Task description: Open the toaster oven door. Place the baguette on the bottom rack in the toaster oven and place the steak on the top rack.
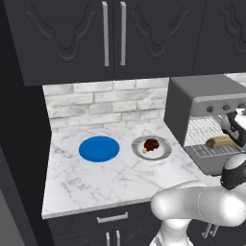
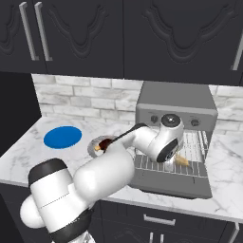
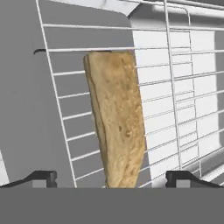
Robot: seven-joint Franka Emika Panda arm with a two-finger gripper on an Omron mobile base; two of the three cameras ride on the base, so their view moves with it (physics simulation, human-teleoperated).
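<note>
On the marble counter (image 1: 86, 178) I see the toaster oven (image 1: 185, 103) standing against the brick wall, with the toaster oven door (image 2: 171, 182) folded down flat in front of the cavity. Inside the oven, a wire rack (image 3: 183, 96) spans the opening, and the baguette (image 3: 117, 118) lies on it; in the left base view the baguette (image 1: 219, 141) appears as a short tan loaf resting on the rack just inside the opening. In the right base view only its tapered tan end (image 2: 182, 161) shows past the wrist. I cannot tell from these frames which rack level carries it.

The gripper (image 3: 111, 177) sits directly over the near end of the loaf. Its two dark fingertips (image 3: 43, 177) stand wide apart, one to each side of the bread, and neither presses on it; I read the bread as released rather than gripped. In the left base view the hand (image 1: 233, 126) hangs in front of the oven mouth, beside the loaf.

To the left of the oven, a grey plate (image 1: 161, 153) holds the steak (image 1: 151, 145), a small dark brown lump with a lighter edge, lying near the plate's middle. In the right base view the same steak (image 2: 103, 143) is partly hidden by the arm. Further left, well apart from the grey plate, a blue plate (image 1: 99, 149) rests on the counter with nothing on it.
</note>
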